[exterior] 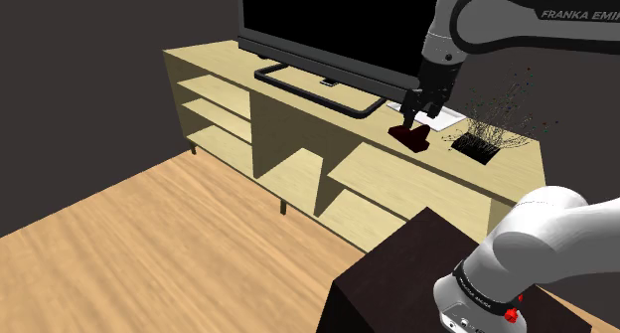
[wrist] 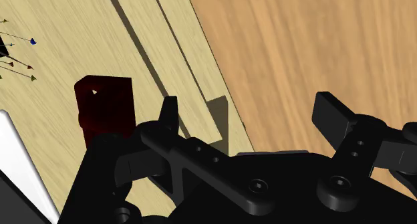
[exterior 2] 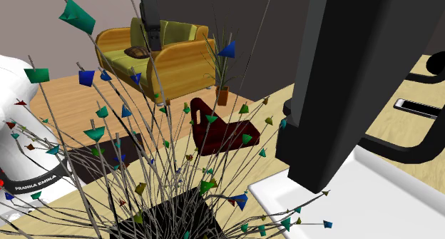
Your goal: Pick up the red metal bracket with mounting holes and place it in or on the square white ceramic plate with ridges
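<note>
The dark red bracket point(exterior: 412, 137) lies on top of the wooden TV stand point(exterior: 298, 83), near its front edge. In the second exterior view the bracket point(exterior 2: 214, 130) shows an upright tab with a hole, seen through plant twigs. The white plate point(exterior: 449, 115) sits just behind it, and a corner of the plate point(exterior 2: 371, 195) shows at that view's lower right. My gripper point(exterior: 415, 114) hangs well above the bracket and off to its side, toward the stand's front edge. In the wrist view the gripper point(wrist: 250, 109) is open and holds nothing. The bracket point(wrist: 105, 109) lies outside its left finger point(wrist: 170, 112), and the plate's edge point(wrist: 17, 169) lies beyond that.
A large black TV point(exterior: 328, 23) on a looped black foot point(exterior: 318, 87) stands behind the bracket. A twiggy plant in a black pot point(exterior: 479, 142) crowds the stand's end beside the plate. Wooden floor point(wrist: 321, 49) drops away past the stand's front edge. A yellow sofa point(exterior 2: 153, 59) stands far off.
</note>
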Robot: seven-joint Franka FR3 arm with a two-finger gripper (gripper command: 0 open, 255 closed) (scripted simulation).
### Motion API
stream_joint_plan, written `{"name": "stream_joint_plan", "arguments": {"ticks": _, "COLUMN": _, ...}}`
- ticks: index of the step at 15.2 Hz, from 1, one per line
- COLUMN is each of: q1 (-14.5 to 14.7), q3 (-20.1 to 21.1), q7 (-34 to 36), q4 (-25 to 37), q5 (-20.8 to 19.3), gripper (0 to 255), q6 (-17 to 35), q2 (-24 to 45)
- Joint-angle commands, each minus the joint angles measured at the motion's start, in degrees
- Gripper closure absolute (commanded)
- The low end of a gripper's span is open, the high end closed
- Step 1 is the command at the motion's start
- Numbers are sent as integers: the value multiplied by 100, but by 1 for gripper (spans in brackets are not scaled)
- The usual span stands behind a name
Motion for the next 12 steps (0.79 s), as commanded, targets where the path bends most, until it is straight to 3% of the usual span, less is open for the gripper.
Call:
{"name": "stream_joint_plan", "arguments": {"ticks": 1, "q1": 0, "q3": 0, "q7": 0, "q4": 0, "q5": 0, "gripper": 0, "q6": 0, "q2": 0}}
{"name": "stream_joint_plan", "arguments": {"ticks": 12, "q1": -393, "q3": -1293, "q7": -1138, "q4": 393, "q5": -223, "gripper": 0, "q6": 1302, "q2": 1647}}
